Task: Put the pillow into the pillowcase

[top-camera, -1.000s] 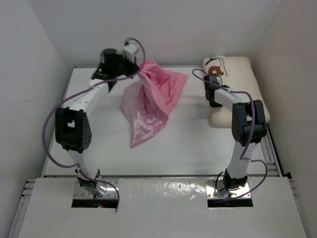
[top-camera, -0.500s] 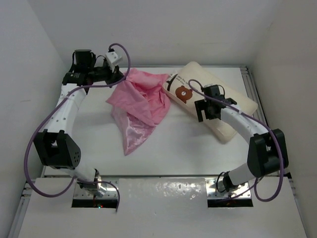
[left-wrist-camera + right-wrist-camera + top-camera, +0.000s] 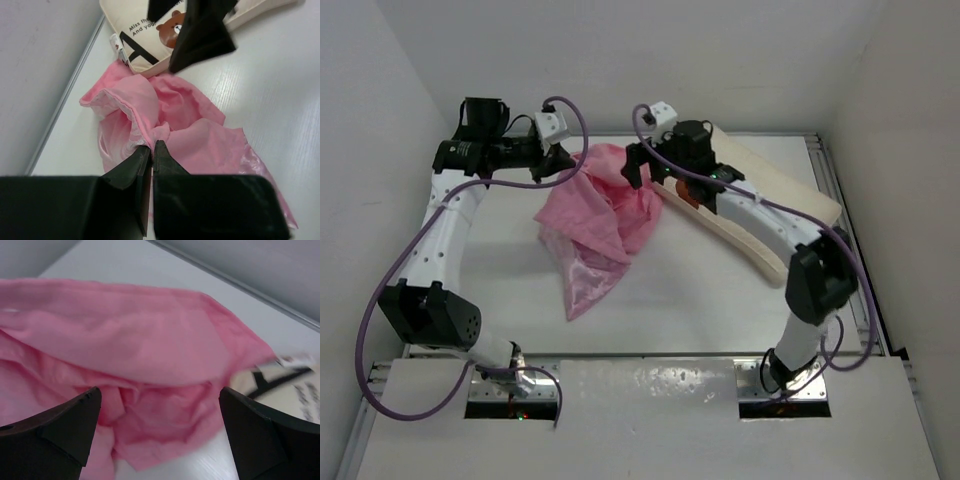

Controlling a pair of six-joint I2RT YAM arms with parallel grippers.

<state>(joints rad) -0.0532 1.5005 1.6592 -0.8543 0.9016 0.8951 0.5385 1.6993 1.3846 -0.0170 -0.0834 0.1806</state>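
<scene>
The pink pillowcase (image 3: 600,220) lies bunched on the table, one edge lifted at the back left. My left gripper (image 3: 565,160) is shut on that raised edge, and the left wrist view shows the gripper (image 3: 151,145) pinching a fold of the pillowcase (image 3: 195,135). The cream pillow (image 3: 775,175) lies diagonally at the back right, its bear-print end (image 3: 172,27) touching the pillowcase. My right gripper (image 3: 640,165) hovers over the pillowcase's top edge. In the right wrist view, the gripper (image 3: 159,395) is open wide over the pillowcase (image 3: 150,340), with nothing between its fingers. The pillow's lettered corner (image 3: 290,385) shows at right.
White table (image 3: 720,310) with a raised rail (image 3: 840,200) along its right side and white walls close behind and to the left. My right arm stretches across the pillow. Purple cables loop off both arms.
The pillow has moved from the far right corner leftward against the pillowcase. My right gripper has opened, left the pillow and swung left to the pillowcase. My left arm has pulled the fabric slightly left.
</scene>
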